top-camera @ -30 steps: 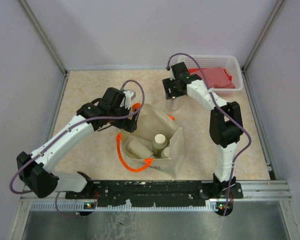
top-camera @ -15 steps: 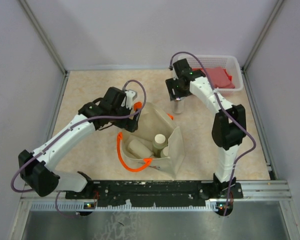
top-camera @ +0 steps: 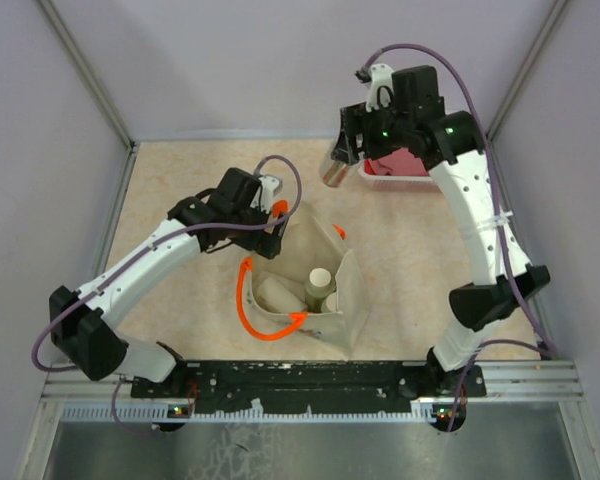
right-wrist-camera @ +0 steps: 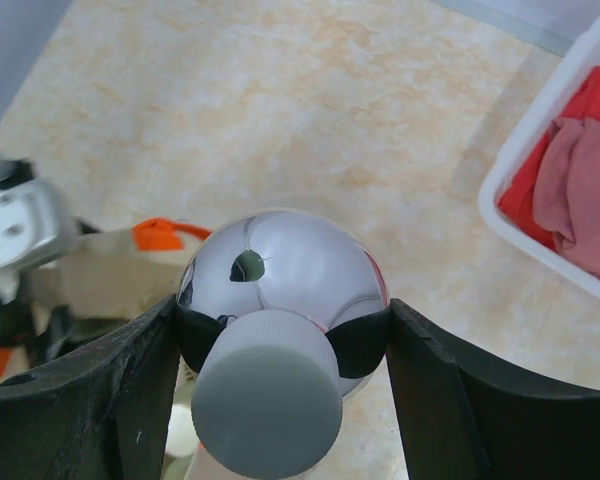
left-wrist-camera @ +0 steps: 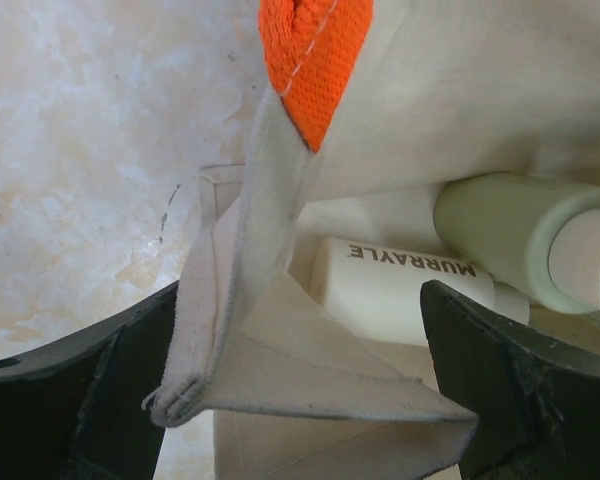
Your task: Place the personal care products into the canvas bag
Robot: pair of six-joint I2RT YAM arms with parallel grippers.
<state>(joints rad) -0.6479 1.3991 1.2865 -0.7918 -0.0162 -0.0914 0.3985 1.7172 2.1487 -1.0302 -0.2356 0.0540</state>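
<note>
The beige canvas bag with orange handles stands open at mid table. Inside it are a cream-capped bottle and a pale bottle lying down. The left wrist view shows a sage-green bottle and a cream bottle in the bag. My left gripper is open, with a fold of the bag's rim between its fingers. My right gripper is shut on a small shiny silver bottle with a white cap, high above the table behind the bag.
A white lattice basket with a red cloth sits at the back right, partly hidden by my right arm. Grey walls close in the back and sides.
My right arm has lifted the shiny bottle off the table, up and away from the surface. My left gripper has stayed at the bag's rim.
</note>
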